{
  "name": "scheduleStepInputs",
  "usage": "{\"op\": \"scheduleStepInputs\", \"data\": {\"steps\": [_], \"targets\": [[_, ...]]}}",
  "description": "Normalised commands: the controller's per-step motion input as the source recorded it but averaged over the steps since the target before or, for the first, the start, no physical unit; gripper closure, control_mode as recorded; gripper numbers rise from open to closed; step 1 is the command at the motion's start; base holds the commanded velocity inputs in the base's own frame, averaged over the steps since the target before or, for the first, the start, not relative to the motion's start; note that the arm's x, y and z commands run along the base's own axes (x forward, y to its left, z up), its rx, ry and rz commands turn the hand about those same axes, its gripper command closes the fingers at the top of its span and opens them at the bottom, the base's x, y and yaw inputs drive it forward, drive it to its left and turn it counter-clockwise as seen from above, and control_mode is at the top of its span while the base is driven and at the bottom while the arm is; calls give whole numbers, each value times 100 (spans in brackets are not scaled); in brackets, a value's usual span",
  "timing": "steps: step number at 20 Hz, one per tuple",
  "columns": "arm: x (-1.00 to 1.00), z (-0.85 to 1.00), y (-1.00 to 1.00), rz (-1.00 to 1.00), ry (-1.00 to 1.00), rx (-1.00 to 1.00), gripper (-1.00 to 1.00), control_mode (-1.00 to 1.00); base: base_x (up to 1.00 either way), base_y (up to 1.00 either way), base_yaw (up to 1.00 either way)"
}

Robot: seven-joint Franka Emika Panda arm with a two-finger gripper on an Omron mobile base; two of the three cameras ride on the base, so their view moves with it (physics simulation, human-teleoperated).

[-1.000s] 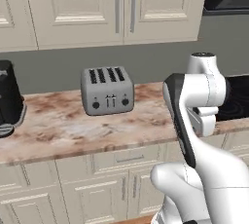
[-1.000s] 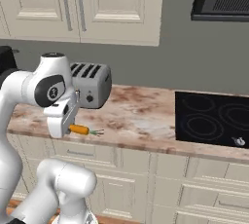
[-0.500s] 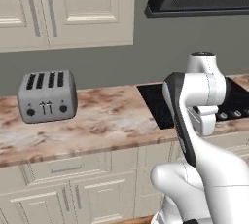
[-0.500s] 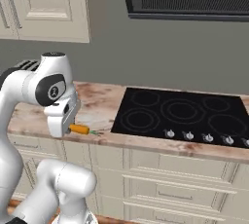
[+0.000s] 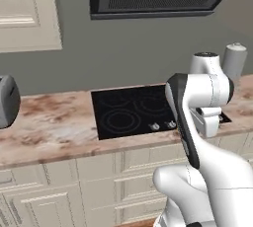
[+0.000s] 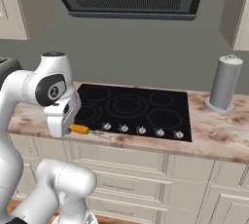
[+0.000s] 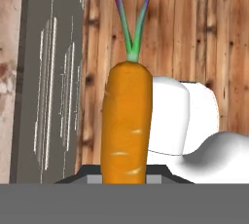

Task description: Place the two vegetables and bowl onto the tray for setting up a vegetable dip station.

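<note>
Toaster leftward; cooktop ahead

Even, soft light; sharp, shadowless render

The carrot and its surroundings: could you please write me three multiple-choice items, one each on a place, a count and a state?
1. Where is the carrot?
A. on the cooktop
B. in the tool
C. beside the canister

2. How many knobs line the front edge of the cooktop?
A. two
B. five
C. eight

3. What state is the tool in?
A. shut on the carrot
B. wide open
C. shut on nothing

Answers: 1 B, the carrot sticks out from the tool, off the counter edge. 2 B, five knobs show in the right base view. 3 A, the hand view shows the carrot rising from between the fingertips.
</note>
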Motion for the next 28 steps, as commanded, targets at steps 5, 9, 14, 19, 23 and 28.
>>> {"op": "scheduleStepInputs", "data": {"steps": [5,9,14,19,23,28], "targets": [[0,0,0,0,0,0,100,100,0,-100,0],[0,0,0,0,0,0,100,100,0,-100,1],[0,0,0,0,0,0,100,100,0,-100,1],[0,0,0,0,0,0,100,100,0,-99,2],[0,0,0,0,0,0,100,100,0,-96,1],[0,0,0,0,0,0,100,100,1,-85,2]]}}
